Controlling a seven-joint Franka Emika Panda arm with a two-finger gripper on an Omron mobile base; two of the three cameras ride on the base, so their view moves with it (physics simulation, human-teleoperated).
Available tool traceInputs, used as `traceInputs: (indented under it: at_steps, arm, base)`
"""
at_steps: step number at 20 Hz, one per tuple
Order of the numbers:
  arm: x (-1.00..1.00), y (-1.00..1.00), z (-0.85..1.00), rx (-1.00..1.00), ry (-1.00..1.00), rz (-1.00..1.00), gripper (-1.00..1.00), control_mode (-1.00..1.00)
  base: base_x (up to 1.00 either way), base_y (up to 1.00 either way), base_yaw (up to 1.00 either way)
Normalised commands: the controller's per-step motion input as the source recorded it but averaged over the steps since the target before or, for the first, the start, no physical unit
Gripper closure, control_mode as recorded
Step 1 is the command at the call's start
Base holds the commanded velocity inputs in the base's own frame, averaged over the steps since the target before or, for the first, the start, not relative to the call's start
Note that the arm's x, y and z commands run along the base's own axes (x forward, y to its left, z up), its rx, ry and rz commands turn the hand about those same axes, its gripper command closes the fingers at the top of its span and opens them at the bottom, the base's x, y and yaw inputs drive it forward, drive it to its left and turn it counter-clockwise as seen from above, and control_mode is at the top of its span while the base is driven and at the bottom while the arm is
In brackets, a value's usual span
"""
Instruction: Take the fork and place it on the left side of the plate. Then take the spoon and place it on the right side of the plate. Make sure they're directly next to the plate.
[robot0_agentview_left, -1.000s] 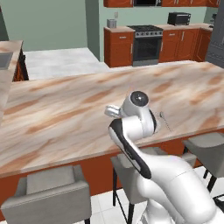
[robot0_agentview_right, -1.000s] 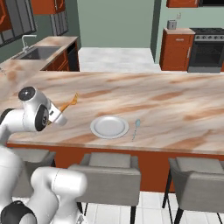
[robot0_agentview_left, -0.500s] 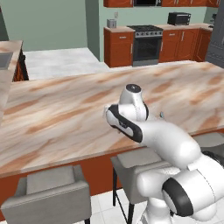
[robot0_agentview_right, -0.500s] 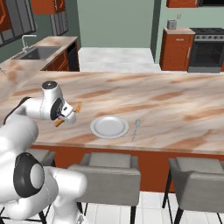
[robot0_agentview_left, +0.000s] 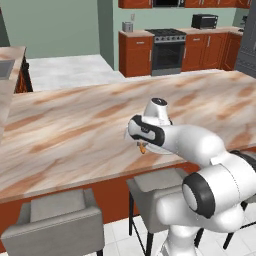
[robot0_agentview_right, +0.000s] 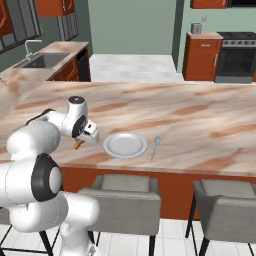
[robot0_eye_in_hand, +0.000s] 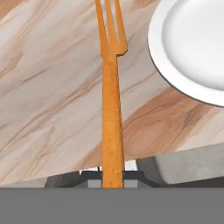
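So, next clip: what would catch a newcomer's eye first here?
The big white arm folded low over the marble counter, its pincer shut on the orange fork just left of the plate. In the hand view the fork runs straight up the picture beside the plate's rim. The pale blue spoon lies on the plate's right.

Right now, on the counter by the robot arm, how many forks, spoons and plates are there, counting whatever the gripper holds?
fork: 1, orange, held in the gripper
spoon: 1, pale blue, lying on the counter beside the plate
plate: 1, white
Total: 3
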Motion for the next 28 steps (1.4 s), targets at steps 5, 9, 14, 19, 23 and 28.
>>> traceInputs:
  at_steps: [5, 9, 14, 19, 23, 28]
  arm:
    - [0.18, -0.12, -0.23, 0.00, 0.00, 0.12, 1.00, -1.00]
    - [0.13, 0.01, -0.33, 0.00, 0.00, 0.03, 1.00, -1.00]
    - [0.10, 0.04, -0.33, -0.03, 0.00, 0.00, 1.00, -1.00]
    - [0.24, 0.01, -0.20, -0.03, 0.00, -0.01, 1.00, -1.00]
    - [0.30, 0.03, -0.11, -0.04, 0.05, -0.03, 1.00, -1.00]
    - [0.34, 0.04, -0.18, -0.05, 0.05, -0.03, 1.00, -1.00]
  base:
    - [0.00, 0.00, 0.00]
    - [0.00, 0.00, 0.00]
    - [0.00, 0.00, 0.00]
    - [0.00, 0.00, 0.00]
    - [0.00, 0.00, 0.00]
    - [0.00, 0.00, 0.00]
